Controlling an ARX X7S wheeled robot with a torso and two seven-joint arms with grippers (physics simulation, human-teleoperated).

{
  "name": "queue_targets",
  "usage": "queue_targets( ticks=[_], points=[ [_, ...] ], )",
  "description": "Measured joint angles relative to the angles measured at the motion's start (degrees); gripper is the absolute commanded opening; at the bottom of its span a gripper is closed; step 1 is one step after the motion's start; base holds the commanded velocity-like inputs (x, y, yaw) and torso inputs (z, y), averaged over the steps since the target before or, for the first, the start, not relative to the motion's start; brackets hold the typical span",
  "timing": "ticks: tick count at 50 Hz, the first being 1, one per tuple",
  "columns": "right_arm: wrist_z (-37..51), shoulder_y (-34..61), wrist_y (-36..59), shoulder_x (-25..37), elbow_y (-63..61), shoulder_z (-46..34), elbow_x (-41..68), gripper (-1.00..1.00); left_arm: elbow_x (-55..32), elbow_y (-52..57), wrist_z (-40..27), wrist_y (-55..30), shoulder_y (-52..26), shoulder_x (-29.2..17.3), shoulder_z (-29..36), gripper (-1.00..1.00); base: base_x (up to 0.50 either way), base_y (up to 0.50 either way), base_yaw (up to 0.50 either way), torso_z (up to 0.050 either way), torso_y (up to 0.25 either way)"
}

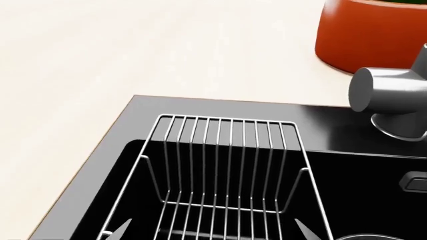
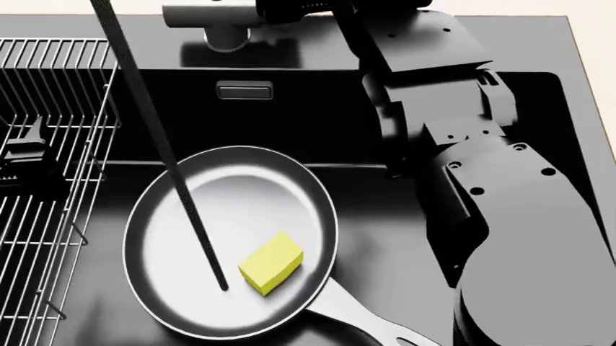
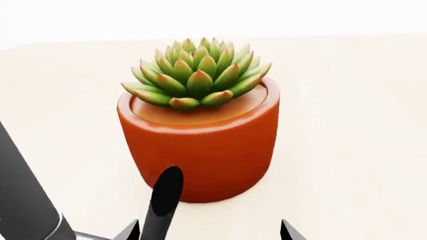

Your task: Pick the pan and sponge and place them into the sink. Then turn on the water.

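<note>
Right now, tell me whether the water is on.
On: a thin dark stream of water lands in the pan, beside the sponge.

A pale cream countertop (image 1: 100, 55) carries everything here, smooth and bare across most of its width in the left wrist view. Set into it is the sink (image 1: 220, 106), a black rectangular basin whose flat rim lies flush with the counter surface. Standing directly on the counter just behind the sink's rim is an orange-red round pot (image 3: 200, 150) holding a green succulent (image 3: 197, 75) with reddish leaf tips.
</note>
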Motion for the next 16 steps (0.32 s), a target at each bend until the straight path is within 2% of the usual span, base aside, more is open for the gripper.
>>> queue_targets(
  ticks=[6,16],
  points=[
    [-0.3,0.5,-1.7,0.3,0.0,-9.7,10.1,1.0,-0.2,0.2,-0.4,-0.3,-0.2,0.1,-0.1,1.0,0.0,0.0,0.0,0.0,0.0],
    [-2.9,1.7,-5.3,-0.5,-0.1,-31.9,33.1,1.0,-0.8,0.7,-1.0,-1.1,-0.6,0.1,-0.4,1.0,0.0,0.0,0.0,0.0,0.0]
  ],
)
